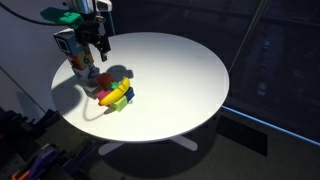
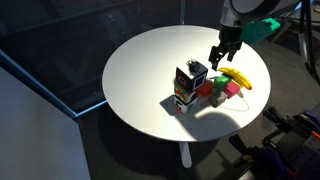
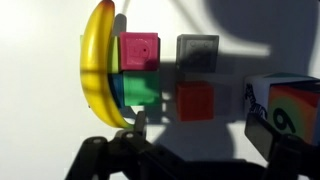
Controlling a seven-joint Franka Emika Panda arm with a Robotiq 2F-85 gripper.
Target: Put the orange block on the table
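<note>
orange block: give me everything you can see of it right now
The orange block is a small orange-red cube with a matte surface that looks like plastic or painted wood. Its top face is square to the wrist view. It sits flat on the white table, in shadow and not held. Gaps part it from the green block, the grey block and the printed carton; only the table seems to touch it. The gripper hangs open above the cluster.
</note>
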